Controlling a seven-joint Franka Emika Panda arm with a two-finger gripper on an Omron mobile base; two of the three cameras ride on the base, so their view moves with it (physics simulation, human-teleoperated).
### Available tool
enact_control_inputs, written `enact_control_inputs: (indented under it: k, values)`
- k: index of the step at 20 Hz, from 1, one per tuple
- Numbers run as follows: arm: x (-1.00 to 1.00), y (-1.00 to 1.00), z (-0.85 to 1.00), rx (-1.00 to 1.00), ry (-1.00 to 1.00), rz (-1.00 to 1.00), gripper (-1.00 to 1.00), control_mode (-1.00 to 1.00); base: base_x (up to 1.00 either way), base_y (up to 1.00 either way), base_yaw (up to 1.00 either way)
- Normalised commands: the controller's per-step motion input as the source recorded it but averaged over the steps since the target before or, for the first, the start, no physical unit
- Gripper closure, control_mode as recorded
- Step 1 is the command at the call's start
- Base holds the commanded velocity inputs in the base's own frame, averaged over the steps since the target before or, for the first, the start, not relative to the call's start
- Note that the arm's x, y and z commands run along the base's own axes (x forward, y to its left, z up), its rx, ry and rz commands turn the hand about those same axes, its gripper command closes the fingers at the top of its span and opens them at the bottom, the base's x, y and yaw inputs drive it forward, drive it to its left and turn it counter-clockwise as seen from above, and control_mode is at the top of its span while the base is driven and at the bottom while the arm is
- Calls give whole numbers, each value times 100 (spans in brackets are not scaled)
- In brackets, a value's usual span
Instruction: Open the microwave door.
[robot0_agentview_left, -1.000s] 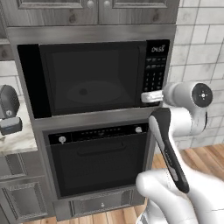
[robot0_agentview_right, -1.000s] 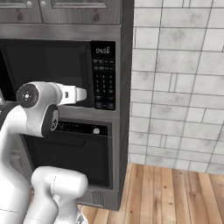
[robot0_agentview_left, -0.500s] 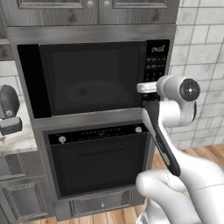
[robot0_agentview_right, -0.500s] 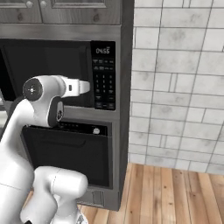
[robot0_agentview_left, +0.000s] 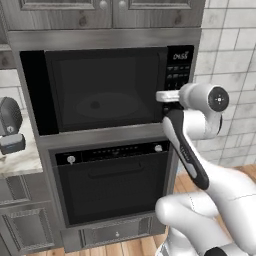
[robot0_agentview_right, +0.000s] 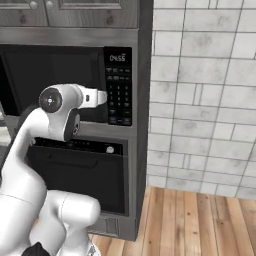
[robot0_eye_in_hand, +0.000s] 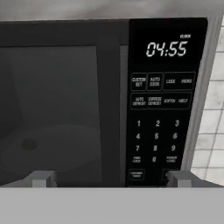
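Leftward and forward goes the arm since a second ago, wrist now level with the keypad strip (robot0_eye_in_hand: 159, 122) and close to the appliance front. Grey cabinetry frames the built-in stack, with wood plank floor (robot0_agentview_right: 200, 220) below and pale tiled wall (robot0_agentview_right: 205, 100) off to the right. A marble surface (robot0_agentview_left: 22, 157) sits at far left, with a dark rounded appliance (robot0_agentview_left: 10, 117) on it. The microwave (robot0_agentview_left: 107, 90) sits shut above the oven (robot0_agentview_left: 112, 180), its door (robot0_agentview_left: 100, 90) flush, with a handle bar (robot0_eye_in_hand: 108, 109) just left of the keypad, clock reading 04:55. The hand (robot0_eye_in_hand: 109, 178) is spread wide, both fingertips (robot0_eye_in_hand: 41, 178) apart, grasping nothing, facing the handle and keypad. Oven knobs and horizontal handle sit right under the arm. Free room opens toward the tiles on the right.
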Motion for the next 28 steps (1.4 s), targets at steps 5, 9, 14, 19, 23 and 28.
enact_control_inputs:
  k: [5, 9, 14, 19, 23, 28]
  values:
    - [57, 0, -2, 4, 0, 0, -100, -100, 0, 0, 0]
    - [51, 0, 0, 0, 0, 0, -100, -100, 0, 0, 0]
    - [51, 0, -2, 0, 0, 0, -100, -100, 0, 0, 0]
    - [47, 0, 0, 0, 0, 0, -100, -100, 0, 0, 0]
    - [54, 0, -6, 0, 0, 0, -100, -100, 0, 0, 0]
    - [54, 0, -5, 0, 0, 0, -100, -100, 0, 0, 0]
